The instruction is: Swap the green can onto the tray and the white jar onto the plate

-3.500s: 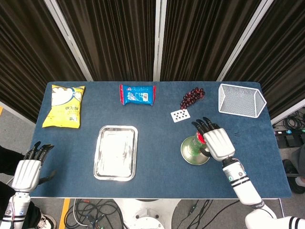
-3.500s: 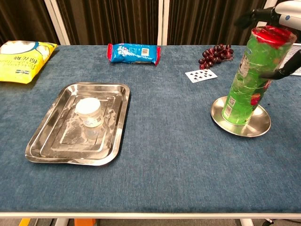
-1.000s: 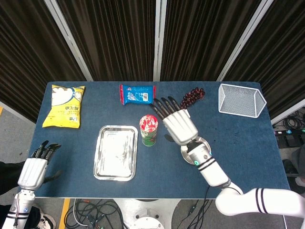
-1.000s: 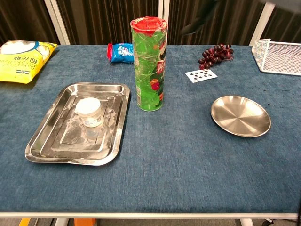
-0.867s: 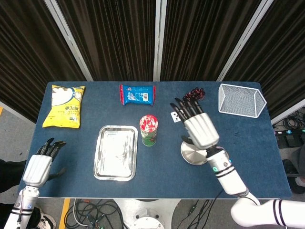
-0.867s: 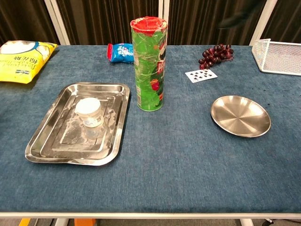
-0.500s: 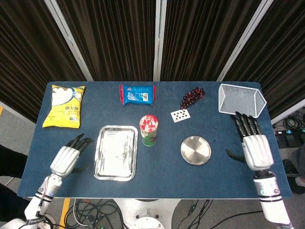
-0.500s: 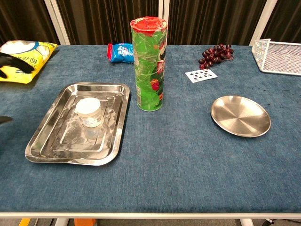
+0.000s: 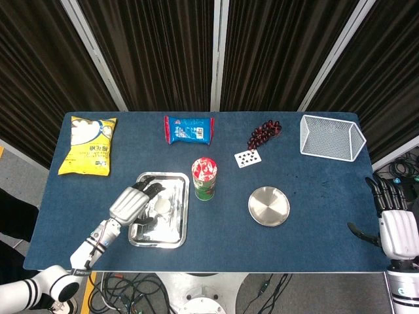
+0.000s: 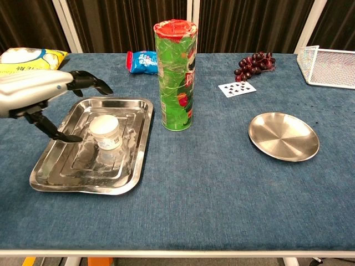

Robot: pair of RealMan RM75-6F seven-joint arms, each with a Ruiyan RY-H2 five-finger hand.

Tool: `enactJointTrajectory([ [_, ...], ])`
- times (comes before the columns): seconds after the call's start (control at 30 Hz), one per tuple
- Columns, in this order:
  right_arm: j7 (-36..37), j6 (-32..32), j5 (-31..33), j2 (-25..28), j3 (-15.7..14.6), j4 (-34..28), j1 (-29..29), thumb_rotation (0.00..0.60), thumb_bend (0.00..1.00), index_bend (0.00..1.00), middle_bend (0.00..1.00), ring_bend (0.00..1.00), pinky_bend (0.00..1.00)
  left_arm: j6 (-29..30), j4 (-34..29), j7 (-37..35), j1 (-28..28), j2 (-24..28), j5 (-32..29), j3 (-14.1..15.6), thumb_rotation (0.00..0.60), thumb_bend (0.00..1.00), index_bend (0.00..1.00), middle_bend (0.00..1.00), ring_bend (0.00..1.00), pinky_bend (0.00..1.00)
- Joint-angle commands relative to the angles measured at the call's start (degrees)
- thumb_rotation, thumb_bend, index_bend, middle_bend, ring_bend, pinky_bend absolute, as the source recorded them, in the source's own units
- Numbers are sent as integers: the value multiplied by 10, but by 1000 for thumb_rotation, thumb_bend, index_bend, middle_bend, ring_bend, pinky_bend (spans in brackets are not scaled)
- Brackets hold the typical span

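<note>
The tall green can (image 9: 205,179) (image 10: 176,75) with a red lid stands upright on the blue cloth between the steel tray (image 9: 177,232) (image 10: 65,180) and the round steel plate (image 9: 268,206) (image 10: 283,136). The white jar (image 9: 162,207) (image 10: 106,132) sits in the tray. My left hand (image 9: 133,202) (image 10: 36,91) hovers over the tray's left part with fingers spread around the jar, not gripping it. My right hand (image 9: 395,224) is off the table's right edge, open and holding nothing; the chest view does not show it.
A yellow snack bag (image 9: 88,145) lies at the back left and a blue packet (image 9: 189,129) at the back centre. Dark grapes (image 9: 264,134), a playing card (image 9: 247,157) and a white wire basket (image 9: 331,137) sit at the back right.
The right hand carried the can off the plate, set it beside the tray, then withdrew past the table's right edge. The left hand moved in from the left and now reaches over the jar.
</note>
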Motion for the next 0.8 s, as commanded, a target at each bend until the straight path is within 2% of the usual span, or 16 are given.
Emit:
enactJointTrajectory([
  [0.03,9,-4,3,1,8,5,-6,600,48,0,0,0,28,-8,4,8,-10,-6,-2,4,600,145,173,160,63,278],
  [0.63,34,-24,-2,-5,43,29,-28,600,62,0,0,0,28,-1,67,23,-36,-49,0,27,600,175,301,286,200,425],
  [0.8,37,-32,0,-7,48,34,-31,600,65,0,0,0,27,-4,68,29,-39,-51,-10,29,600,211,345,338,269,506],
])
